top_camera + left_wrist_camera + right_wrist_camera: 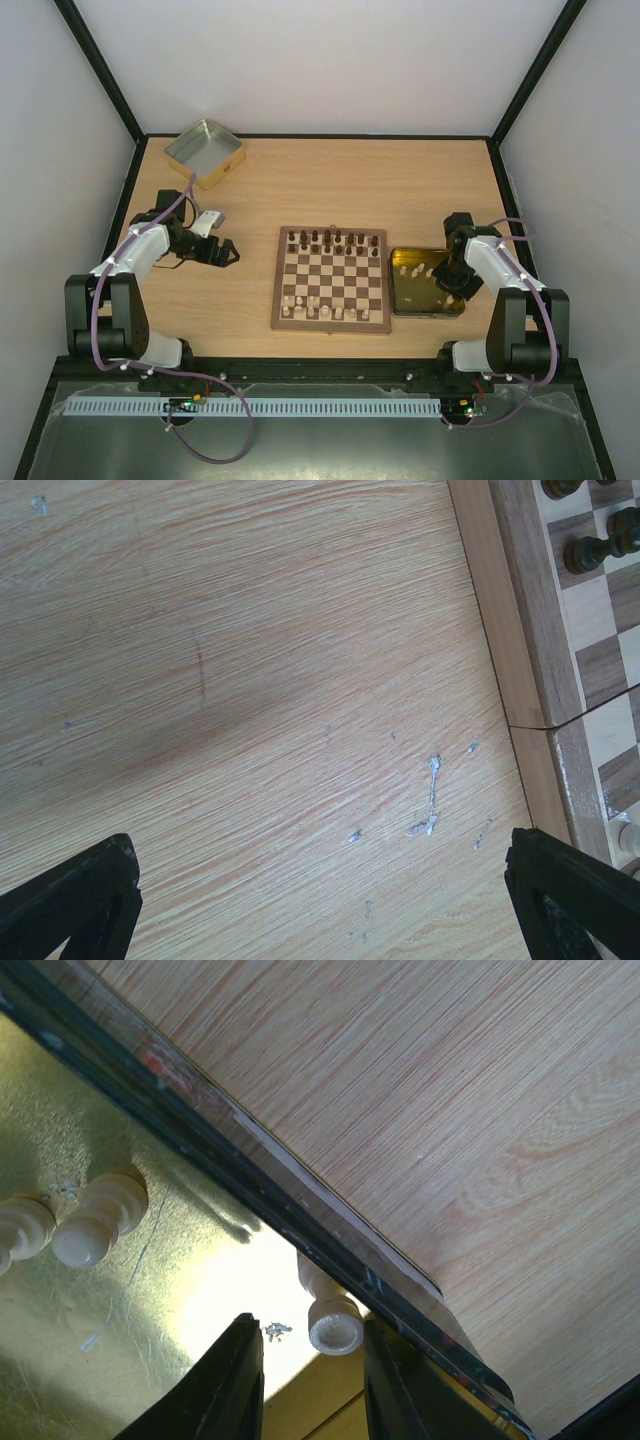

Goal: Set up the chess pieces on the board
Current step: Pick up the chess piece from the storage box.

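Observation:
The board point(330, 318) lies mid-table, with dark chess pieces point(330, 239) on its far rows and several cream ones point(310, 305) on its near rows. My left gripper point(225, 253) is open and empty over bare table left of the board; its fingers point(70, 900) stand wide apart, and the board's frame point(540, 630) shows at the right of the left wrist view. My right gripper point(312, 1380) is closing, low inside the yellow tin tray point(60, 1340). A cream piece point(330, 1320) lies between its fingers by the tray wall, with a gap on its left side.
Several more cream pieces point(95, 1225) lie in the yellow tray point(405, 300), which sits right of the board. An empty metal tin point(204, 152) stands at the far left. In the left wrist view, dark pieces point(590, 552) stand near the board's edge.

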`<state>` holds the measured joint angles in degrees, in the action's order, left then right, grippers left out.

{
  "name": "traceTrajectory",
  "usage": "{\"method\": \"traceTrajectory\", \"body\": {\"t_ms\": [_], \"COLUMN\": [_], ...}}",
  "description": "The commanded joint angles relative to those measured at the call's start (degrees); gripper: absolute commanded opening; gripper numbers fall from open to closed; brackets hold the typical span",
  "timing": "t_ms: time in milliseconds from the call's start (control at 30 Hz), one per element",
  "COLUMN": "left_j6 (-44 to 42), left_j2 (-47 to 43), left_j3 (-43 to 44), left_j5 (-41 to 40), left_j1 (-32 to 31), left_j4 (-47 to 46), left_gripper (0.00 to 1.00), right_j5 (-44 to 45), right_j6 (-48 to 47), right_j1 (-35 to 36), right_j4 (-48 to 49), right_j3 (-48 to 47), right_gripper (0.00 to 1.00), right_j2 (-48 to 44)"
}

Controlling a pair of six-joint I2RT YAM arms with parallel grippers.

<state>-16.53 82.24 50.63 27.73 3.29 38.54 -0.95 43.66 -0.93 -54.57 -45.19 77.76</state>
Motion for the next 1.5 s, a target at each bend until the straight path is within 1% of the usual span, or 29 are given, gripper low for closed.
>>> {"method": "traceTrajectory", "body": {"t_ms": [0, 133, 567, 767, 1067, 1300, 1467], "left_j6": [-0.9, -0.9, -1.0, -1.0, -1.2, -1.2, -1.2], "left_j2": [0.7, 0.8, 0.7, 0.6, 0.6, 0.6, 0.6], "left_j3": [1.4, 1.5, 1.4, 1.4, 1.5, 1.4, 1.4], "left_j5": [1.2, 1.2, 1.4, 1.4, 1.6, 1.6, 1.5], "left_j1": [0.4, 0.4, 0.5, 0.8, 0.8, 0.8, 0.8], "left_j4": [1.6, 1.7, 1.8, 1.8, 1.8, 1.8, 1.8], "left_gripper": [0.99, 0.99, 0.99, 0.99, 0.99, 0.99, 0.99], "right_j5": [2.1, 2.3, 1.2, 1.9, 1.2, -0.5, -2.0], "right_j6": [-0.7, -0.8, -1.5, -1.3, -1.9, -1.0, 1.4], "right_j1": [-0.5, -0.5, -0.5, -0.5, -0.1, 3.5, 10.1], "right_j4": [1.0, 1.4, 1.8, 1.0, -3.5, -8.9, -13.4], "right_j3": [0.3, 0.8, 1.5, 0.8, -2.3, -3.9, -5.7], "right_gripper": [0.25, 0.20, 0.19, 0.07, 0.05, 0.05, 0.05], "right_j2": [0.8, 1.1, 2.2, 1.4, -3.3, -9.0, -12.6]}}
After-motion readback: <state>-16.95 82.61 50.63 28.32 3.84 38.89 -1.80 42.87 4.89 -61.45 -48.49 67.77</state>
